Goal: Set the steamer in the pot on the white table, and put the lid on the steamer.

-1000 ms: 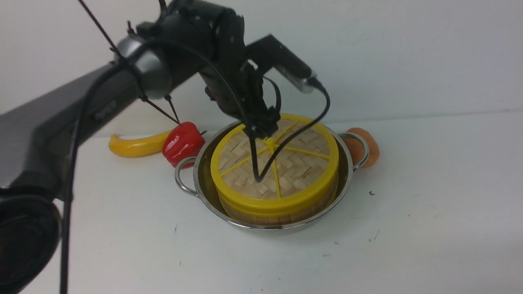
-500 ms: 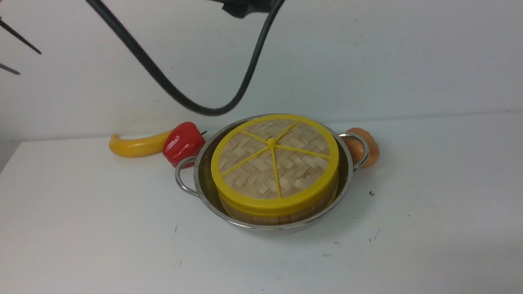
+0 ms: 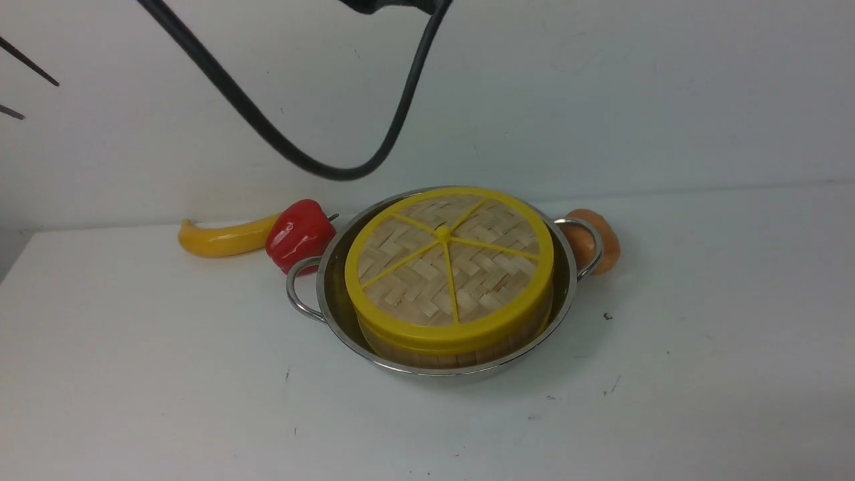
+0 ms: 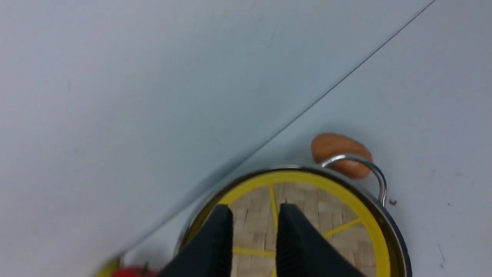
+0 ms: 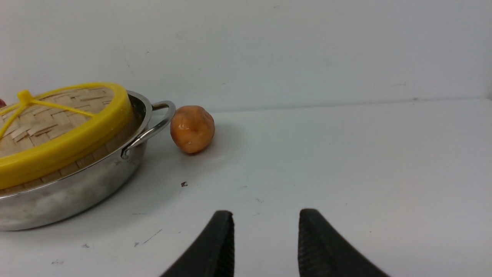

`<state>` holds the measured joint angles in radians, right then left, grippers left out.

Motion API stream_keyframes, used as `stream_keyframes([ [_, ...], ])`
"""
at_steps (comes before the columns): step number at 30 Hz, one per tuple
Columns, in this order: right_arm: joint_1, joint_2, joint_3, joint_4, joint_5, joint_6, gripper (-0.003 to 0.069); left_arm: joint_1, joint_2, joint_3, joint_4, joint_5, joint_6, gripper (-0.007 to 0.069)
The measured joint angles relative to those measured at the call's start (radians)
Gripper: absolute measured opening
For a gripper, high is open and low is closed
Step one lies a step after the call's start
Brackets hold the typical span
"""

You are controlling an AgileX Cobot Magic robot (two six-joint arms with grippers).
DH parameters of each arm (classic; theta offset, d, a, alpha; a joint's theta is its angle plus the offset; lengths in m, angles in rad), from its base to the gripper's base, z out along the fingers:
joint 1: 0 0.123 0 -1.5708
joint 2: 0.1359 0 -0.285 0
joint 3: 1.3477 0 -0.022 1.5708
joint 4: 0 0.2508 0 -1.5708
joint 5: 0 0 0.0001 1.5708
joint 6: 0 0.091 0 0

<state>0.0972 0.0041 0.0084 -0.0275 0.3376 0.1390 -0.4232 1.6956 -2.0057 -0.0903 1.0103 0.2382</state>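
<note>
Both task pieces look seated: steamer (image 3: 461,344) sits inside the pot (image 3: 334,294), lid (image 3: 449,264) lies flat on top, its yellow rim lined up w/ the basket rim all round as far as the front view shows. Pot stands mid white table (image 3: 167,374). Judging from that, the job looks done & what's left is clearing the arms.

Left gripper (image 4: 254,215) hangs above the lid, pointing forward & down, jaws drawn in to a narrow gap w/ nothing between them; lid lies ahead of & below the tips, clear air between. In the front view only a looping black cable (image 3: 320,167) shows of that arm, high over the pot. Left arm is the nearer one.

Right gripper (image 5: 266,221) sits low over bare table, off to the pot's right-hand side, jaws parted & empty, well apart from the right loop handle (image 5: 152,129).

Clutter hugs the pot: brown potato-like toy (image 3: 598,240) touching or just beside the right handle (hard to tell which), red pepper (image 3: 299,234) by the left handle, yellow banana-shaped toy (image 3: 224,240) beyond it. Open room: straight up, & the whole near side of the table.
</note>
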Motion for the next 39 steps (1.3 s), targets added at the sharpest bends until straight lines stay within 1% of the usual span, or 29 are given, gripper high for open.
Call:
stream_keyframes([
  [2,0.0,0.0,0.0,0.0,0.0,0.0,0.025,0.017,-0.031,0.008,0.028,0.066,-0.077,0.0155],
  [3,0.0,0.0,0.0,0.0,0.0,0.0,0.025,0.023,-0.04,0.01,0.035,0.081,-0.095,0.0154],
  [4,0.0,0.0,0.0,0.0,0.0,0.0,0.025,0.038,-0.09,0.026,0.071,0.137,-0.16,0.0154],
  [5,0.0,0.0,0.0,0.0,0.0,0.0,0.025,0.042,-0.098,0.029,0.076,0.142,-0.174,0.0154],
  [6,0.0,0.0,0.0,0.0,0.0,0.0,0.025,0.055,-0.176,0.061,0.125,0.178,-0.22,0.0154],
  [8,0.0,0.0,0.0,0.0,0.0,0.0,0.025,0.061,-0.248,0.107,0.164,0.178,-0.238,0.0155],
  [10,0.0,0.0,0.0,0.0,0.0,0.0,0.025,0.062,-0.37,0.188,0.227,0.152,-0.252,0.0163],
  [14,0.0,0.0,0.0,0.0,0.0,0.0,0.025,0.09,-0.591,0.447,0.293,0.009,-0.258,0.0184],
  [15,0.0,0.0,0.0,0.0,0.0,0.0,0.025,0.1,-0.612,0.495,0.294,-0.019,-0.259,0.0188],
  [17,0.0,0.0,0.0,0.0,0.0,0.0,0.025,0.146,-0.723,0.668,0.297,-0.124,-0.259,0.02],
  [22,0.0,0.0,0.0,0.0,0.0,0.0,0.025,0.258,-0.926,1.142,0.284,-0.374,-0.259,0.0225],
  [26,0.0,0.0,0.0,0.0,0.0,0.0,0.025,0.319,-1.063,1.436,0.27,-0.534,-0.259,0.023],
  [27,0.0,0.0,0.0,0.0,0.0,0.0,0.025,0.33,-1.132,1.535,0.265,-0.586,-0.259,0.0231],
  [32,0.0,0.0,0.0,0.0,0.0,0.0,0.025,0.341,-1.385,1.781,0.236,-0.741,-0.266,0.0239],
  [35,0.0,0.0,0.0,0.0,0.0,0.0,0.025,0.342,-1.498,1.877,0.231,-0.768,-0.266,0.0239],
  [39,0.0,0.0,0.0,0.0,0.0,0.0,0.025,0.342,-1.602,1.961,0.214,-0.749,-0.283,0.0241],
])
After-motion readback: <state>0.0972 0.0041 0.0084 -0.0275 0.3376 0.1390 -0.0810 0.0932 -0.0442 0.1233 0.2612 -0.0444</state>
